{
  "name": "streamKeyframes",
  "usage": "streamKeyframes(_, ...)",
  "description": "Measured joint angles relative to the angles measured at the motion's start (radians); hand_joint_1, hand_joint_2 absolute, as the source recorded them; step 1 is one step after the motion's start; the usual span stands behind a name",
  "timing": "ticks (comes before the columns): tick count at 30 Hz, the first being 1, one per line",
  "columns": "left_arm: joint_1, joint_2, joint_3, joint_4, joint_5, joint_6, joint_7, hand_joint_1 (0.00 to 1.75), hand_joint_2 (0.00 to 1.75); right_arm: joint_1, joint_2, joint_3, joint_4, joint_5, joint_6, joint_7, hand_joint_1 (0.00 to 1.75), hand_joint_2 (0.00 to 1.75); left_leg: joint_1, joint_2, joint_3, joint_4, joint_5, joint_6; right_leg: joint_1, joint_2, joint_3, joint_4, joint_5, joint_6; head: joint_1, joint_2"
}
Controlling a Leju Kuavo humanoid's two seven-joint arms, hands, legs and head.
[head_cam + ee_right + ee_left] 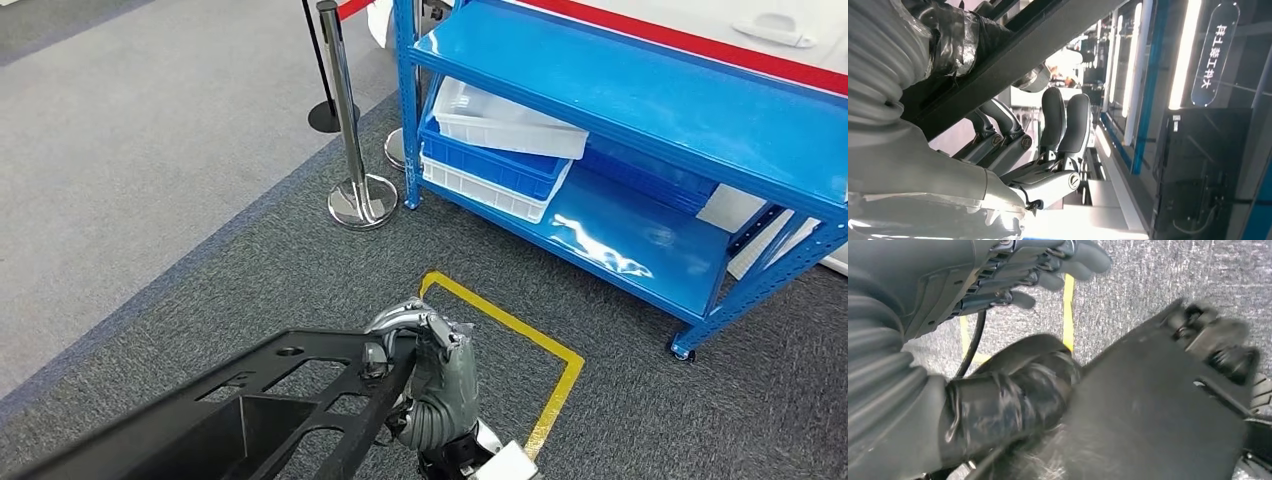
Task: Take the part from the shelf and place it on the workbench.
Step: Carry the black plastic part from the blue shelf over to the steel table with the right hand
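Floor marking: a yellow tape outline point(545, 345) lay on dark grey carpet point(250, 260).
Bins: a white bin point(505, 120) sat tilted on a blue bin point(490, 165), stacked on another white bin point(485, 195).
Barrier: a chrome stanchion point(350, 130) stood upright, near a black stanchion point(322, 70).

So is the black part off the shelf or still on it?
Off: the right robot hand grips the black part above the carpet, away from the blue shelf.

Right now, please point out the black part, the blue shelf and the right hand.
black part point(300, 375), head view, on its flat frame.
blue shelf point(640, 95), head view, on its top board.
right hand point(435, 375), head view, on its back.
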Motion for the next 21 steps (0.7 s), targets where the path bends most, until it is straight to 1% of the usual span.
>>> streamKeyframes(1,-0.001,-0.001,0.000,0.000,0.001,0.004,-0.001,0.00,1.75,0.001,-0.003,0.000,0.000,-0.018,0.001,-0.011,1.75,1.75,-0.006,0.006,0.005,-0.016,-0.003,0.006,0.000,-0.008,0.002,-0.003,0.000,0.004,-0.008,0.000)
streamKeyframes(2,0.000,-0.002,0.000,0.000,0.003,0.010,-0.004,0.00,1.75,0.003,-0.006,0.000,0.000,-0.035,0.002,-0.023,1.75,1.75,-0.010,-0.004,0.005,-0.021,-0.002,0.013,0.000,-0.017,0.006,-0.007,0.000,0.010,-0.017,0.000)
streamKeyframes(3,0.002,-0.003,0.000,0.000,0.006,0.017,-0.008,0.00,1.75,0.005,-0.010,0.000,0.000,-0.048,0.003,-0.032,1.75,1.75,-0.008,-0.015,0.012,-0.030,0.002,0.020,0.001,-0.025,0.010,-0.011,-0.002,0.016,-0.024,0.000)
streamKeyframes(4,0.005,-0.004,0.000,0.000,0.010,0.023,-0.015,0.00,1.75,0.007,-0.013,0.000,0.000,-0.057,0.002,-0.037,1.75,1.75,-0.007,-0.026,0.021,-0.043,0.006,0.026,0.001,-0.021,0.016,-0.008,-0.007,0.021,-0.028,0.000)
streamKeyframes(5,0.008,-0.005,0.000,0.000,0.015,0.028,-0.021,0.00,1.75,0.007,-0.016,0.001,0.001,-0.061,0.002,-0.036,1.75,1.75,-0.004,-0.036,0.033,-0.056,0.013,0.033,0.000,-0.005,0.013,0.011,-0.022,0.025,-0.033,0.000)
streamKeyframes(6,0.011,-0.006,0.000,0.000,0.020,0.033,-0.028,0.00,1.75,0.006,-0.020,0.003,0.001,-0.063,0.001,-0.029,1.75,1.75,0.000,-0.045,0.043,-0.066,0.019,0.039,0.000,0.020,-0.001,0.051,-0.046,0.026,-0.037,0.000)
streamKeyframes(7,0.012,-0.007,0.000,0.000,0.025,0.038,-0.036,0.00,1.75,0.005,-0.023,0.006,0.002,-0.063,0.000,-0.018,1.75,1.75,0.000,-0.055,0.045,-0.070,0.022,0.043,-0.002,0.048,-0.027,0.112,-0.075,0.026,-0.040,0.000)
streamKeyframes(8,0.013,-0.008,0.000,0.000,0.029,0.042,-0.044,0.00,1.75,0.004,-0.028,0.011,0.002,-0.062,-0.002,-0.005,1.75,1.75,0.001,-0.066,0.046,-0.069,0.023,0.048,-0.002,0.067,-0.061,0.180,-0.104,0.026,-0.043,0.000)
streamKeyframes(9,0.014,-0.008,0.000,0.000,0.032,0.047,-0.052,0.00,1.75,0.004,-0.032,0.016,0.002,-0.060,-0.002,0.007,1.75,1.75,0.001,-0.080,0.045,-0.068,0.023,0.049,-0.003,0.076,-0.090,0.233,-0.119,0.027,-0.044,0.000)
streamKeyframes(10,0.016,-0.008,0.000,0.000,0.033,0.050,-0.058,0.00,1.75,0.003,-0.036,0.020,0.002,-0.058,-0.003,0.016,1.75,1.75,0.002,-0.094,0.045,-0.066,0.021,0.048,-0.004,0.080,-0.106,0.256,-0.116,0.029,-0.044,0.000)
streamKeyframes(11,0.019,-0.008,0.000,0.000,0.034,0.053,-0.062,0.00,1.75,0.002,-0.039,0.024,0.002,-0.057,-0.003,0.021,1.75,1.75,0.004,-0.110,0.045,-0.061,0.018,0.046,-0.006,0.082,-0.104,0.240,-0.092,0.032,-0.044,0.000)
streamKeyframes(12,0.021,-0.008,0.000,0.000,0.034,0.054,-0.065,0.00,1.75,0.001,-0.042,0.027,0.002,-0.057,-0.003,0.024,1.75,1.75,0.007,-0.125,0.045,-0.054,0.014,0.042,-0.009,0.087,-0.084,0.187,-0.054,0.035,-0.044,0.000)
streamKeyframes(13,0.023,-0.009,0.000,0.000,0.034,0.055,-0.066,0.00,1.75,0.000,-0.045,0.030,0.002,-0.057,-0.003,0.025,1.75,1.75,0.009,-0.140,0.042,-0.043,0.007,0.037,-0.014,0.105,-0.057,0.121,-0.020,0.039,-0.043,0.000)
streamKeyframes(14,0.024,-0.009,0.000,0.000,0.034,0.056,-0.066,0.00,1.75,0.000,-0.048,0.033,0.002,-0.057,-0.003,0.026,1.75,1.75,0.011,-0.154,0.036,-0.028,-0.001,0.031,-0.019,0.126,-0.034,0.063,0.003,0.041,-0.044,0.000)
streamKeyframes(15,0.024,-0.009,0.000,0.000,0.034,0.056,-0.067,0.00,1.75,-0.001,-0.050,0.035,0.002,-0.057,-0.003,0.026,1.75,1.75,0.012,-0.166,0.028,-0.016,-0.006,0.024,-0.021,0.143,-0.018,0.025,0.014,0.041,-0.045,0.000)
streamKeyframes(16,0.024,-0.009,0.000,0.000,0.034,0.057,-0.067,0.00,1.75,-0.001,-0.051,0.038,0.002,-0.057,-0.002,0.027,1.75,1.75,0.013,-0.176,0.019,-0.009,-0.010,0.018,-0.021,0.155,-0.013,0.011,0.013,0.039,-0.045,0.000)
streamKeyframes(17,0.025,-0.009,0.000,0.000,0.035,0.057,-0.066,0.00,1.75,-0.003,-0.052,0.040,0.002,-0.057,-0.001,0.029,1.75,1.75,0.014,-0.185,0.012,-0.006,-0.009,0.013,-0.018,0.151,-0.013,0.009,0.012,0.034,-0.046,0.000)
streamKeyframes(18,0.026,-0.008,0.000,0.000,0.035,0.057,-0.064,0.00,1.75,-0.006,-0.052,0.043,0.002,-0.059,0.001,0.031,1.75,1.75,0.017,-0.191,0.008,-0.008,-0.008,0.009,-0.018,0.139,-0.013,0.008,0.013,0.027,-0.046,0.000)
streamKeyframes(19,0.027,-0.008,0.000,0.000,0.037,0.057,-0.061,0.00,1.75,-0.009,-0.052,0.045,0.002,-0.061,0.004,0.034,1.75,1.75,0.017,-0.181,0.004,-0.004,-0.010,0.005,-0.018,0.129,-0.010,0.005,0.014,0.021,-0.046,0.000)
streamKeyframes(20,0.027,-0.008,0.000,0.000,0.039,0.056,-0.057,0.00,1.75,-0.012,-0.052,0.048,0.002,-0.064,0.009,0.036,1.75,1.75,0.016,-0.159,-0.003,0.014,-0.020,0.000,-0.020,0.117,-0.008,0.002,0.015,0.016,-0.049,0.000)
streamKeyframes(21,0.026,-0.008,0.000,0.000,0.041,0.054,-0.054,0.00,1.75,-0.014,-0.052,0.050,0.003,-0.066,0.014,0.037,1.75,1.75,0.015,-0.130,-0.020,0.048,-0.039,-0.004,-0.022,0.104,-0.006,-0.001,0.015,0.011,-0.051,0.000)
